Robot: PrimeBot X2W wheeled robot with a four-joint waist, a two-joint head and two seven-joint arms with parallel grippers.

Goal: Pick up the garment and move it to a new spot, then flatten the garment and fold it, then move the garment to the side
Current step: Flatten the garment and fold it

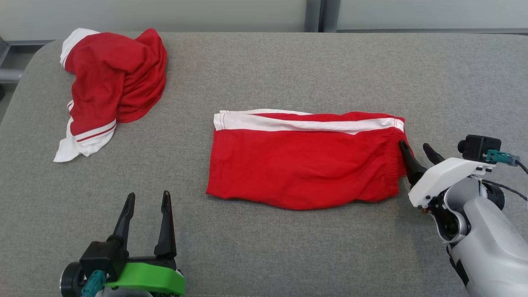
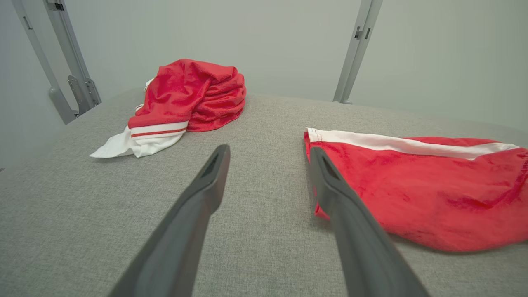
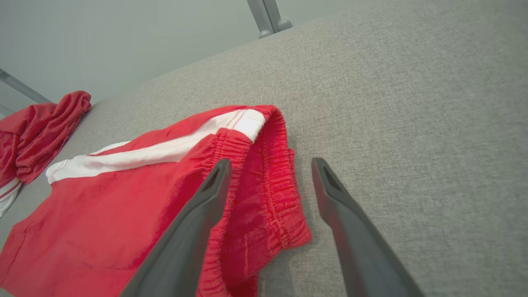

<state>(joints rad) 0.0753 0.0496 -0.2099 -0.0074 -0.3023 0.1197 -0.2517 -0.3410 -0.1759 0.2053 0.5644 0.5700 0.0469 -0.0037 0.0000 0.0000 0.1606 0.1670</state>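
The garment (image 1: 305, 165) is a pair of red shorts with a white side stripe, folded flat in the middle of the grey surface. It also shows in the left wrist view (image 2: 412, 189) and in the right wrist view (image 3: 103, 214). My right gripper (image 1: 413, 144) is open at its right end, straddling the elastic waistband (image 3: 284, 194): one finger is over the cloth, the other over bare fabric (image 3: 271, 161). My left gripper (image 1: 148, 194) is open near the front left, short of the shorts' left edge, with nothing between its fingers (image 2: 269, 150).
A second red and white garment (image 1: 111, 82) lies crumpled at the far left corner (image 2: 189, 95). The grey padded surface (image 1: 288, 62) runs to a pale wall with metal posts (image 2: 354, 53) behind. Bare surface lies in front of and right of the shorts.
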